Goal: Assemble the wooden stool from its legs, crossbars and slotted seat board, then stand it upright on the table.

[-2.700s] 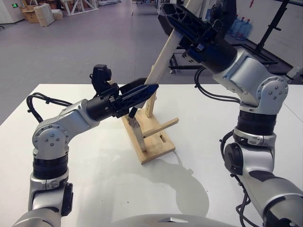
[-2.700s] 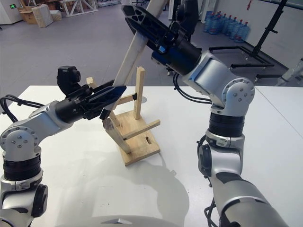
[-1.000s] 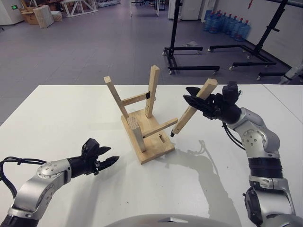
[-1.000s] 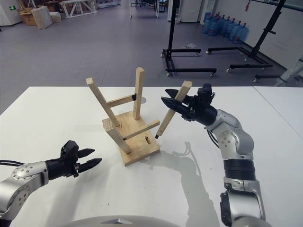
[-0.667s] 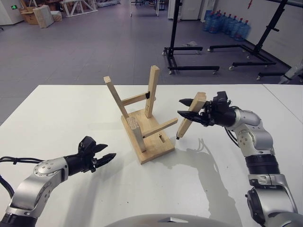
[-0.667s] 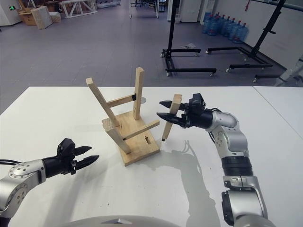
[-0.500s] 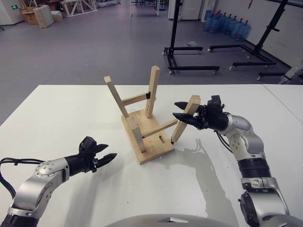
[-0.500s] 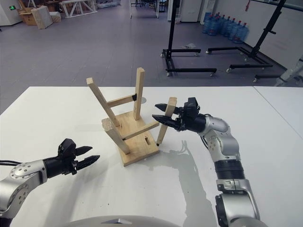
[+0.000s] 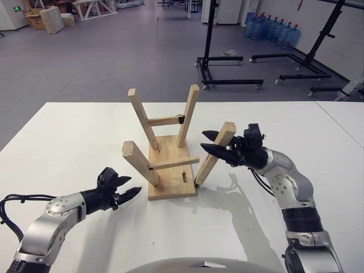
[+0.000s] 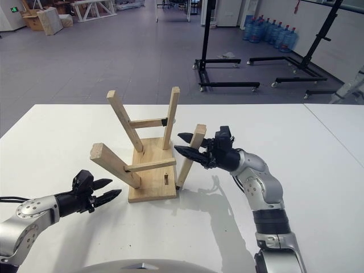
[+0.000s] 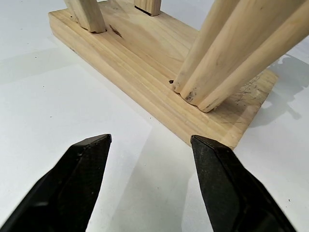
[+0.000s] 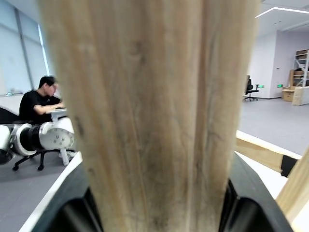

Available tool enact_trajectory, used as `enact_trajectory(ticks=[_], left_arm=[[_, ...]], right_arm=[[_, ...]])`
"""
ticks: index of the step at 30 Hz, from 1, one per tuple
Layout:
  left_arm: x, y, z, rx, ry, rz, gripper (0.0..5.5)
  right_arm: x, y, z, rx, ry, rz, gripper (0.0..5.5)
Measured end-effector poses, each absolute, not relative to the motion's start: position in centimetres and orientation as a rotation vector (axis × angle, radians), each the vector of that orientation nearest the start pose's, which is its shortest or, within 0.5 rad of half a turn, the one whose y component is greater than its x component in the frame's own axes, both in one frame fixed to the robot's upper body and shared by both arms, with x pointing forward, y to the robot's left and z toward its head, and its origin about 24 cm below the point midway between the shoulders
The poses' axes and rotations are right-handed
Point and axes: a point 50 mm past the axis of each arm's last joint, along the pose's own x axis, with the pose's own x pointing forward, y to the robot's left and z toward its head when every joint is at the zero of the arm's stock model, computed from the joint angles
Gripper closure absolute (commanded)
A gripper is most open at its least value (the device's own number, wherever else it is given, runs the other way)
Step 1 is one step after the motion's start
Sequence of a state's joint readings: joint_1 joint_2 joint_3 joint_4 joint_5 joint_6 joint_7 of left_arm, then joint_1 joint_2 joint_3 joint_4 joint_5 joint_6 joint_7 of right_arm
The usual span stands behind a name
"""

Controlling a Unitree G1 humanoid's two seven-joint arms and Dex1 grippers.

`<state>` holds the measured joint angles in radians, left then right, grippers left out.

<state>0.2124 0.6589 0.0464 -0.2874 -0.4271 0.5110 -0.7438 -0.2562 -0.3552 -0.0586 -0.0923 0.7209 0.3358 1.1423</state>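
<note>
Holding a leg [image 9: 213, 159] beside the upturned stool [image 9: 173, 164].
The left gripper [image 11: 150, 138], spread wide, hangs low near the board [image 9: 170, 190], which lies flat on the table [image 9: 68, 131], three legs [image 9: 187, 116] up; the right gripper [image 9: 206, 140] clamps the tilted leg, lower end at the board's right edge.

**Left end effector [image 9: 134, 185] open, right end effector [image 9: 206, 140] gripping**

The left arm reaches low and forward with its elbow out, fingers spread apart. The right arm bends at the elbow, wrist turned inward, and its fingers seem clamped around the wooden leg [image 9: 211, 159].
</note>
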Motion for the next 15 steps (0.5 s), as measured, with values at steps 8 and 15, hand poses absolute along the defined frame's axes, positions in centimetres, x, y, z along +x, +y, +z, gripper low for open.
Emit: enact_trajectory(ticks=[8,15], left_arm=[[20.7,27.3,6.2,0.180,0.515,-0.603,2.49],[22.6,32.4,12.7,0.216,0.310,-0.423,2.49]], right_arm=[[24.6,-13.7,12.9,0.385,-0.225,1.279,3.45],[25.1,-16.4,14.9,0.314,-0.246,1.246,3.45]])
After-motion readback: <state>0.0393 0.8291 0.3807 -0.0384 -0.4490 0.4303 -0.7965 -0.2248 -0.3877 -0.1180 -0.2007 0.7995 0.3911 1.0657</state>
